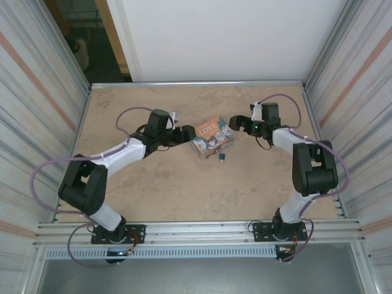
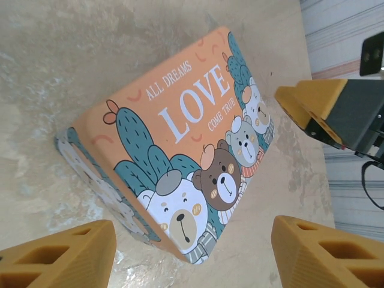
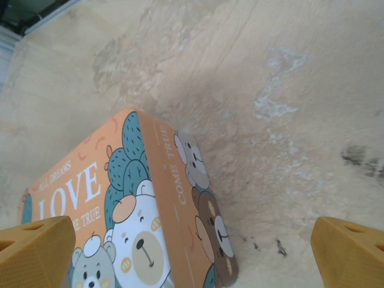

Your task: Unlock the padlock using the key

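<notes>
We found the left gripper [image 1: 188,132] and right gripper [image 1: 234,121] open and empty, flanking the tin [image 1: 212,136], apparently to steady it, with the padlock [image 1: 222,158] just beside its near edge.

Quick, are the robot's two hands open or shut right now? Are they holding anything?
Left gripper: open, holding nothing, at one end of the LOVE tin.
Right gripper: wide open, holding nothing, at the tin's other end.
</notes>
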You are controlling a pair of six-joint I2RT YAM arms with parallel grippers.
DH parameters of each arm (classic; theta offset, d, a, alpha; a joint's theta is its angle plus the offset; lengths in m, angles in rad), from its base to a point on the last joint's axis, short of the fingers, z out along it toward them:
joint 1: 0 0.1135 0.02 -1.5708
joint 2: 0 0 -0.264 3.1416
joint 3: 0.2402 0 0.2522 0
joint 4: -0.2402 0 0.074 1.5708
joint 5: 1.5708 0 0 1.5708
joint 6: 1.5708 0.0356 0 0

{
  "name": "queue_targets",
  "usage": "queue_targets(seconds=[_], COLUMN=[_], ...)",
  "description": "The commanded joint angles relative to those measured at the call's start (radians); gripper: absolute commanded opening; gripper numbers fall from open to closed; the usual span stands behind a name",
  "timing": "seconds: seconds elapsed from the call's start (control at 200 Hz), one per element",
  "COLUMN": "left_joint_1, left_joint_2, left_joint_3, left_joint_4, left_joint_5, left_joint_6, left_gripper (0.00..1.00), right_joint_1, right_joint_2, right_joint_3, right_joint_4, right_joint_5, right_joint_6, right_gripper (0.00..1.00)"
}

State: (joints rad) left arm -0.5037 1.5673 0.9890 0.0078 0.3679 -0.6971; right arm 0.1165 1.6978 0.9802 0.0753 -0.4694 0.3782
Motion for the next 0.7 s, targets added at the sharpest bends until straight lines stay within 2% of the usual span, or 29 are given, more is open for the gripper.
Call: queue_targets(seconds=[0.0, 0.261, 0.446, 0.696], left_joint_1=[0.007, 0.008, 0.008, 0.008], left_joint_2=[-0.076, -0.133, -0.129, -0.104], left_joint_3=[-0.003, 0.017, 0.031, 0.022], left_joint_4=[-0.056, -0.078, -0.069, -0.035], left_joint_5=[-0.069, -0.098, -0.059, -0.012], left_joint_6=[0.083, 0.165, 0.172, 0.152], left_gripper=[0.7, 0.7, 0.69, 0.67], right_joint_1=[-0.016, -0.039, -0.063, -0.072], right_joint_2=[-0.079, -0.225, -0.337, -0.457], right_joint_3=[-0.041, -0.169, -0.283, -0.401], right_joint_4=[-0.04, 0.046, 0.097, 0.071], right_joint_5=[0.011, -0.064, -0.131, -0.197], right_joint_6=[-0.035, 0.042, 0.106, 0.12], right_gripper=[0.99, 1.0, 1.0, 0.98])
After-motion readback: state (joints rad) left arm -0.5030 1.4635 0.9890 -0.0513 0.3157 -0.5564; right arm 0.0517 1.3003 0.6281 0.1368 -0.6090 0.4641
